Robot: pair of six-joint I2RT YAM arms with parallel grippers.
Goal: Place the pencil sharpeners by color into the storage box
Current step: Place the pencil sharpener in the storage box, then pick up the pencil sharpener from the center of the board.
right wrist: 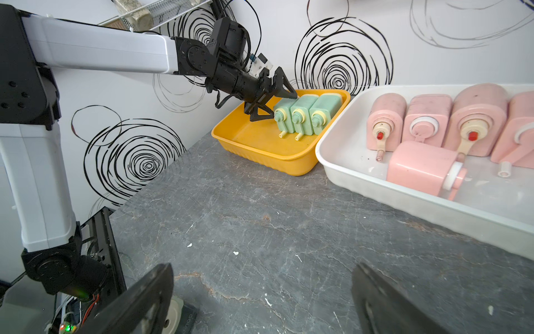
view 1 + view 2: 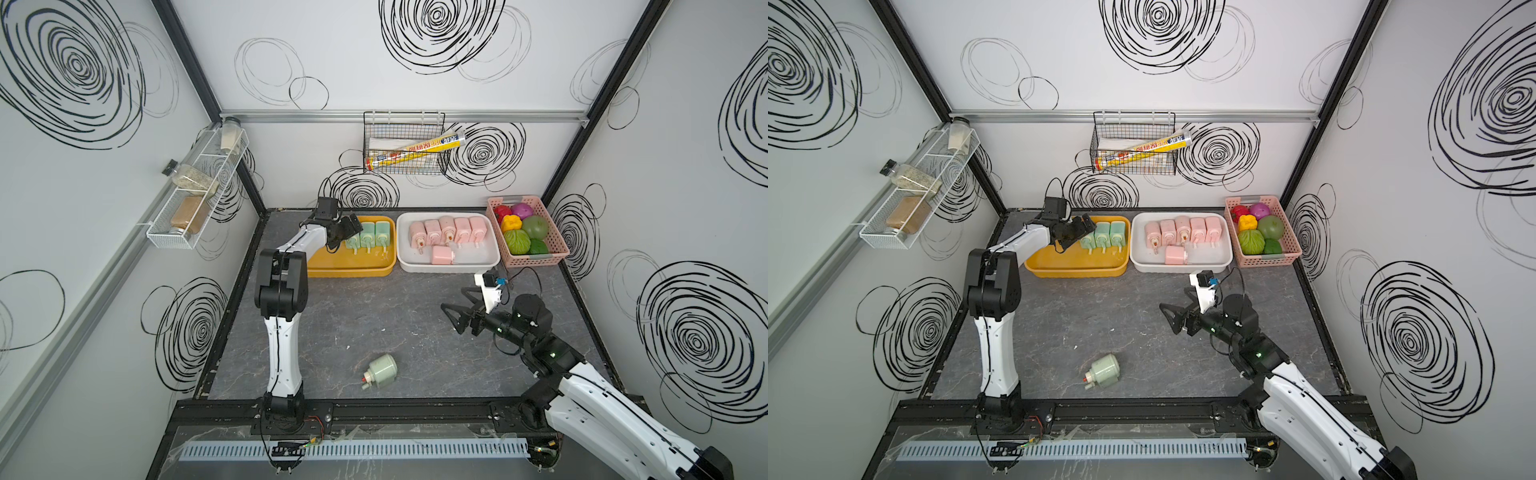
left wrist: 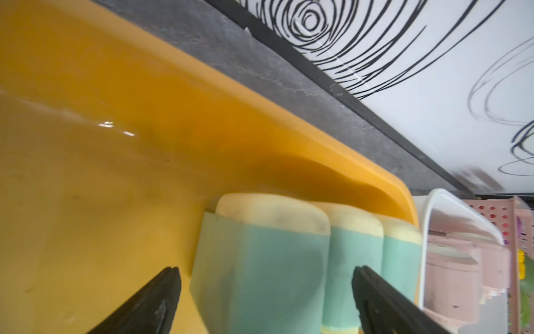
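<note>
The stray green sharpener (image 2: 380, 371) is lying lengthwise left-right, near-left of the right pincer (image 2: 454, 309), the closer one. That pincer and the left pincer (image 1: 284, 104) are gaping, empty.

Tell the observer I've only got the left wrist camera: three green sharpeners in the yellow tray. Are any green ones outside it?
Observer: Yes. One green sharpener lies on its side on the table, toward the near edge, between the two arm bases and clear of both arms.
Operator: Is the right arm holding anything?
Observer: No. The right gripper hangs over bare table in front of the white tray, its fingers open and empty.
Operator: How are the pinks?
Observer: Six pink sharpeners are in that white tray: five in a row at the back, and one lying in front of them.
</note>
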